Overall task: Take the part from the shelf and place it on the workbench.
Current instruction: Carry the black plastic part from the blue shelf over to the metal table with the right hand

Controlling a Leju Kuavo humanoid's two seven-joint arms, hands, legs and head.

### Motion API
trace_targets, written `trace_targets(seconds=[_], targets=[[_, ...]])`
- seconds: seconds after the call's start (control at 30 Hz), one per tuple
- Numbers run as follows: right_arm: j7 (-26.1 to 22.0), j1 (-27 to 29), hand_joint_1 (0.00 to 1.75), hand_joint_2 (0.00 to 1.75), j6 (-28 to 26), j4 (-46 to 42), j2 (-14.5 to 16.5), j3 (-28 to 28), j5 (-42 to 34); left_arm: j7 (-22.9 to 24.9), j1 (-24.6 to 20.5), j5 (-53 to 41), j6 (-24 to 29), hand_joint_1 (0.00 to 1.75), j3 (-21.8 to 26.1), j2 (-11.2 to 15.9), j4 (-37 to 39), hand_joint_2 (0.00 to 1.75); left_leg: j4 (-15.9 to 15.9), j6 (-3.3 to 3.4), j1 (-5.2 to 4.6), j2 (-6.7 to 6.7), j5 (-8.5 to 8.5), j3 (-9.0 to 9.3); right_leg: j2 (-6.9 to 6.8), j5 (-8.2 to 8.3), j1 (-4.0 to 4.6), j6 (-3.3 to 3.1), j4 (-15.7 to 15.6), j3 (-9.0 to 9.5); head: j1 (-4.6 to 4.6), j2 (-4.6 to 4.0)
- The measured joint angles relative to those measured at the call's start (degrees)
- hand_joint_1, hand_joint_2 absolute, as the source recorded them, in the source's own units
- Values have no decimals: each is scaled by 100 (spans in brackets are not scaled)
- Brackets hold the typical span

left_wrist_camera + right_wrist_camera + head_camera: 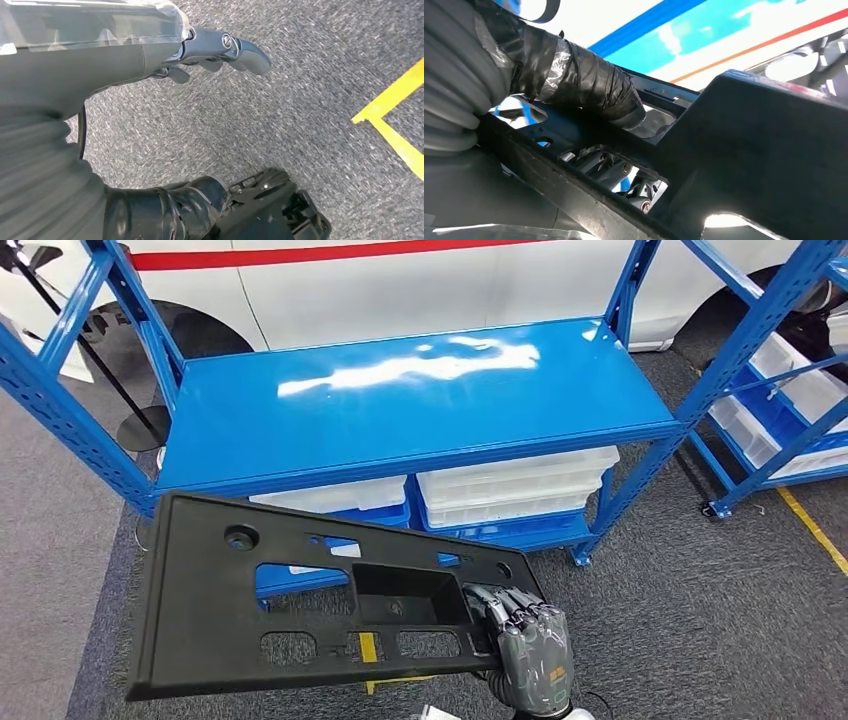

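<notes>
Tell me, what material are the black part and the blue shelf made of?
The black part looks like moulded plastic: matte, with cut-out openings and a recessed pocket. The blue shelf looks like painted metal: glossy, with bright reflections and perforated uprights. The right robot hand grips the part.

My right robot hand (528, 645) low near right, fingers curled in a grip; left robot hand (200, 52) hanging, holding nothing, fingers loosely apart.

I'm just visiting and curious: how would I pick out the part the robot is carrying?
Find the blue shelf before the white car. In front of it, the right hand grips a flat black panel: long, with cut-out holes.
</notes>
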Motion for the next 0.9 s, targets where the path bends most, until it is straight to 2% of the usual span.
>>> trace_targets(seconds=[0.07, 0.1, 0.13, 0.2, 0.27, 0.3, 0.37, 0.4, 0.43, 0.47, 0.5, 0.57, 0.6, 0.63, 0.7, 0.73, 0.8, 0.83, 0.87, 0.9], targets=[[-100, 57, 175, 175, 0, -64, 40, -77, -27, -5, -1, 16, 1, 0, 0, 0, 0, 175, 59, -57, -15, 50, -48, -4, -138, 262, 12, -31, -722, 361, -2, 0], [-160, 93, 175, 175, 0, -103, 73, -120, -42, -9, -1, 28, 2, 0, 0, 1, 0, 175, 83, -90, -28, 71, -67, -7, -174, 304, 24, -59, -914, 449, -4, 0], [-228, 136, 175, 175, 0, -139, 109, -165, -62, -11, -1, 45, 3, 0, 0, 1, 0, 175, 95, -121, -41, 92, -79, -9, -179, 292, 42, -91, -976, 465, -6, 0], [-370, 237, 175, 175, 0, -218, 191, -280, -108, -18, -3, 81, 4, 0, 0, 1, 0, 175, 96, -175, -42, 137, -95, -5, -99, 315, 48, -159, -982, 447, -7, 0], [-506, 324, 175, 175, 0, -299, 288, -409, -149, -24, -5, 108, 6, 0, 0, 1, 0, 175, 244, -232, -24, 82, -240, -56, -33, 342, 31, -227, -1007, 444, -7, 0], [-559, 361, 175, 175, 0, -334, 340, -473, -165, -27, -4, 115, 7, 0, -1, 1, 0, 175, 483, -256, -17, 21, -408, -153, 0, 356, 20, -255, -1018, 442, -9, 0], [-619, 422, 175, 175, 0, -375, 425, -587, -189, -28, 5, 126, 9, 0, -2, 1, 0, 175, 1217, -277, -13, -83, -796, -462, 80, 369, 24, -286, -1018, 426, -10, 0], [-631, 453, 175, 175, 0, -384, 455, -639, -199, -28, 11, 128, 9, 0, -2, 1, 0, 175, 1542, -277, -13, -104, -910, -605, 128, 372, 30, -292, -1017, 422, -9, 0], [-636, 483, 175, 175, 0, -388, 475, -686, -207, -28, 17, 132, 9, 0, -2, 1, 0, 175, 1690, -268, -14, -115, -910, -669, 182, 374, 37, -294, -1015, 421, -10, 0], [-638, 508, 175, 175, 0, -389, 491, -726, -212, -28, 20, 136, 9, 0, -2, 1, 0, 175, 1620, -250, -14, -127, -798, -632, 244, 375, 44, -294, -1013, 425, -10, 0], [-640, 526, 175, 175, 0, -392, 507, -759, -215, -28, 21, 140, 9, 0, -2, 1, 0, 175, 1334, -220, -16, -160, -598, -496, 312, 376, 49, -293, -1009, 433, -10, 0], [-643, 539, 175, 175, 0, -407, 537, -799, -216, -30, 20, 145, 10, 0, -3, 5, 1, 175, 558, -142, -20, -369, -233, -145, 441, 382, 59, -280, -996, 440, -7, 0], [-645, 541, 175, 175, 0, -413, 549, -812, -217, -32, 17, 146, 11, 0, -3, 8, 2, 175, 281, -114, -23, -472, -151, -21, 497, 390, 56, -262, -988, 427, -9, 0], [-646, 545, 175, 175, -1, -418, 560, -824, -218, -33, 11, 147, 13, 0, -4, 10, 3, 175, 140, -98, -31, -544, -138, 40, 548, 404, 45, -235, -984, 405, -9, 0], [-649, 566, 175, 175, -2, -419, 575, -856, -217, -34, -1, 149, 15, 0, -4, 10, 4, 175, 71, -84, -37, -500, -138, 72, 647, 443, 27, -161, -1003, 364, -12, 0], [-649, 582, 175, 175, -3, -421, 581, -874, -217, -34, -4, 151, 16, 0, -4, 8, 4, 175, 38, -64, -28, -440, -111, 84, 610, 440, 30, -128, -994, 351, -10, 0], [-650, 596, 175, 175, -3, -429, 585, -897, -216, -37, -1, 156, 17, 0, -4, 4, 4, 175, -40, -7, -1, -298, -55, 104, 358, 260, 56, -78, -751, 233, 0, 0], [-652, 598, 175, 175, -3, -432, 585, -900, -216, -38, 4, 159, 17, 0, -4, 4, 4, 175, -55, 14, -1, -219, -44, 107, 197, 81, 54, -63, -455, 100, 4, 0], [-653, 597, 175, 175, -2, -433, 586, -902, -216, -39, 12, 160, 17, 0, -4, 4, 4, 175, -55, 28, -6, -144, -45, 103, 110, -109, 47, -44, -89, -72, 9, 0], [-655, 600, 175, 175, -2, -433, 587, -907, -216, -39, 21, 161, 17, 0, -4, 4, 4, 175, -52, 33, -11, -68, -50, 100, 81, -246, 32, -24, 253, -232, 8, 0]])
